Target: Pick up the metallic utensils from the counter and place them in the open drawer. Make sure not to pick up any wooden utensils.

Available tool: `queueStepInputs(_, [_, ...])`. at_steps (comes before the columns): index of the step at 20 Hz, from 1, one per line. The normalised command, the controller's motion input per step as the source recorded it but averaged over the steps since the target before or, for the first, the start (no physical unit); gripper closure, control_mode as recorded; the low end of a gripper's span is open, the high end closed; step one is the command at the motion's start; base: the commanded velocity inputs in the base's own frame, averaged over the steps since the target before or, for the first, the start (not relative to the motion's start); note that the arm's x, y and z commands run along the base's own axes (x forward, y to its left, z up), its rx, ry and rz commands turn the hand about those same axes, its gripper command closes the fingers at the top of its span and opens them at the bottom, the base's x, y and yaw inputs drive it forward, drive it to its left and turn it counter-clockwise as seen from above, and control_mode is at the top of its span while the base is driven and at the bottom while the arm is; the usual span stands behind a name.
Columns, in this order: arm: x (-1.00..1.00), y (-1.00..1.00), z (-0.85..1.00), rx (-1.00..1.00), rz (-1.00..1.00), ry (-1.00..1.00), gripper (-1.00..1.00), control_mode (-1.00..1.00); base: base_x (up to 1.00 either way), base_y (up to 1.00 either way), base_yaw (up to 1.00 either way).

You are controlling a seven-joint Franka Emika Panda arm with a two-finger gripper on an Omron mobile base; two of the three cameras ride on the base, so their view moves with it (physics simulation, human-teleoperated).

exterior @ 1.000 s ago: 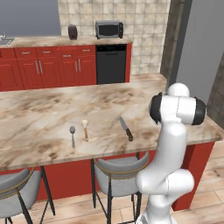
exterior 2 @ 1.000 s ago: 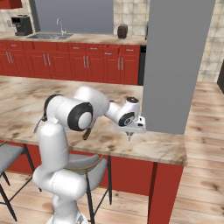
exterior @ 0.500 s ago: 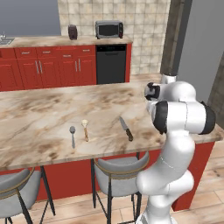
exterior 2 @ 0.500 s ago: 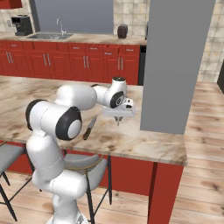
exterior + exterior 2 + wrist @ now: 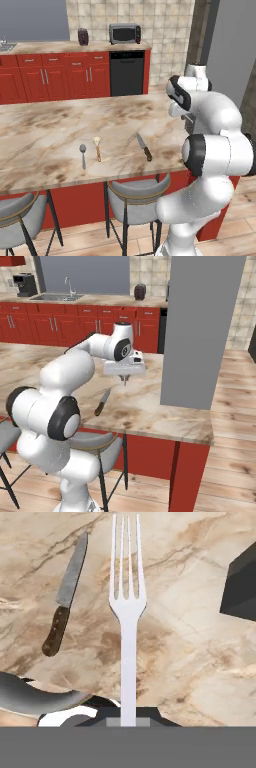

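Swung leftward above the bench (image 5: 150, 401), end effector (image 5: 124, 379) pinches a stiff, slick metal fork (image 5: 127, 612) by its handle, beside the knife (image 5: 66, 592).

A broad beige counter (image 5: 45, 135) with brown marble veining was carried on a red base, with grey-cushioned stools (image 5: 137, 192) tucked under its near edge. Near that edge, three utensils were laid apart from one another in a loose row. A small all-grey metal spoon (image 5: 83, 154) was set just beside a tan wooden spoon (image 5: 97, 148) with a pale bowl. A kitchen knife (image 5: 144, 146) with silver blade and dark brown handle was laid further right.
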Motion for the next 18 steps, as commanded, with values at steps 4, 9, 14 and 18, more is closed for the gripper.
queueStepInputs(4, [-0.98,0.14,0.75,0.0,0.03,-0.14,1.0,-1.0,0.0,0.0,0.0])
queueStepInputs(9, [-0.9,0.17,0.78,0.01,0.0,-0.2,1.0,-1.0,0.0,0.0,0.0])
queueStepInputs(14, [-0.76,0.16,0.49,0.0,0.0,-0.16,1.0,-1.0,0.0,0.0,0.0])
queueStepInputs(18, [-0.69,0.04,0.18,0.04,0.03,-0.14,1.0,-1.0,0.0,0.0,0.0])
